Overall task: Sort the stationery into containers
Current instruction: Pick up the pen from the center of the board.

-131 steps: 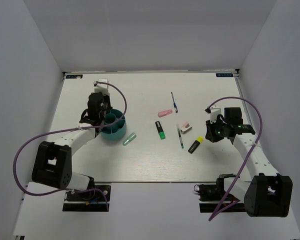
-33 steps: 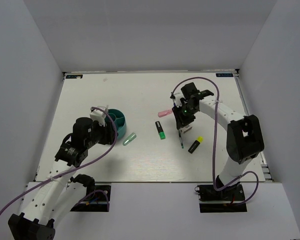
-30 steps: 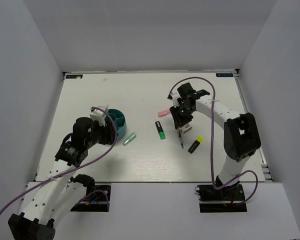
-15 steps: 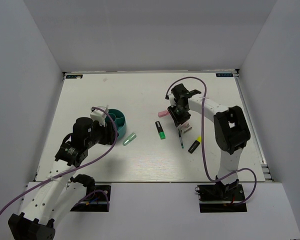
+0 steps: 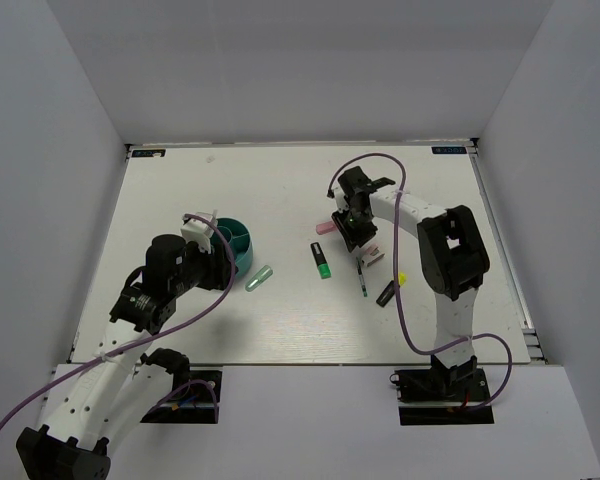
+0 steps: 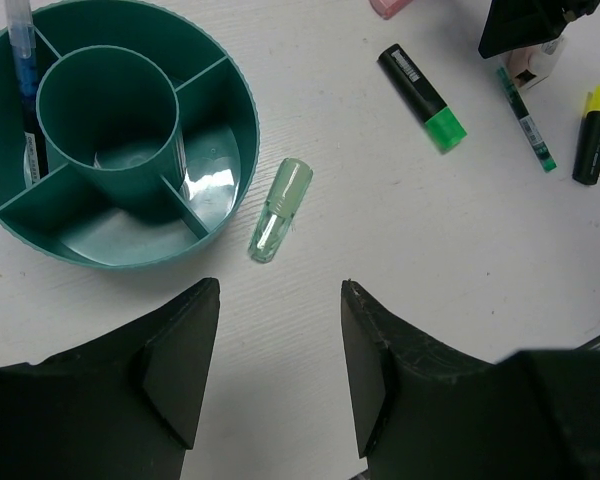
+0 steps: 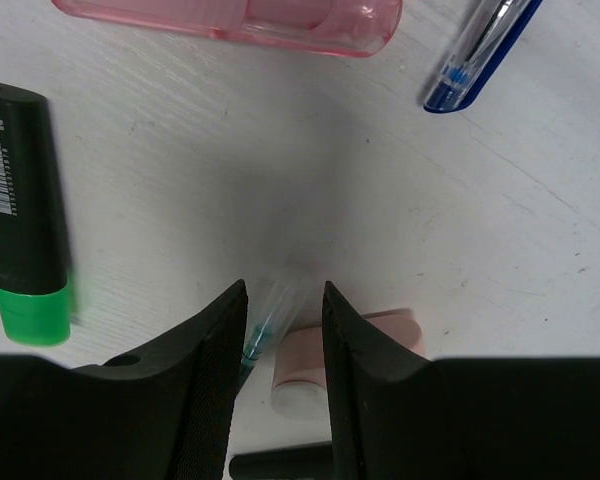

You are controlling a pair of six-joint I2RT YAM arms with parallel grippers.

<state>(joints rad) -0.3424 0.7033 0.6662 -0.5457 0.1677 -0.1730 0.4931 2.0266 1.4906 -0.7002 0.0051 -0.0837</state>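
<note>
The teal organiser (image 5: 232,244) (image 6: 246,128) stands left of centre with a blue pen (image 6: 22,62) in one outer compartment. A mint-green marker (image 5: 259,278) (image 6: 280,210) lies beside it. My left gripper (image 5: 216,262) (image 6: 278,325) is open and empty, above the table just short of the marker. My right gripper (image 5: 356,236) (image 7: 283,300) is open, low over the table, its fingers either side of the clear end of a green pen (image 5: 361,276) (image 7: 264,326) and the edge of the white-pink piece (image 5: 373,254) (image 7: 392,326).
A black-green highlighter (image 5: 321,259) (image 7: 24,200), a pink marker (image 5: 326,227) (image 7: 240,14), a blue pen (image 7: 478,52) and a black-yellow highlighter (image 5: 388,292) (image 6: 591,134) lie close around my right gripper. White walls enclose the table.
My right gripper has shifted a little left and down over the green pen and the white-pink piece. Earlier still, my left arm drew back from over the organiser; it has held still since.
</note>
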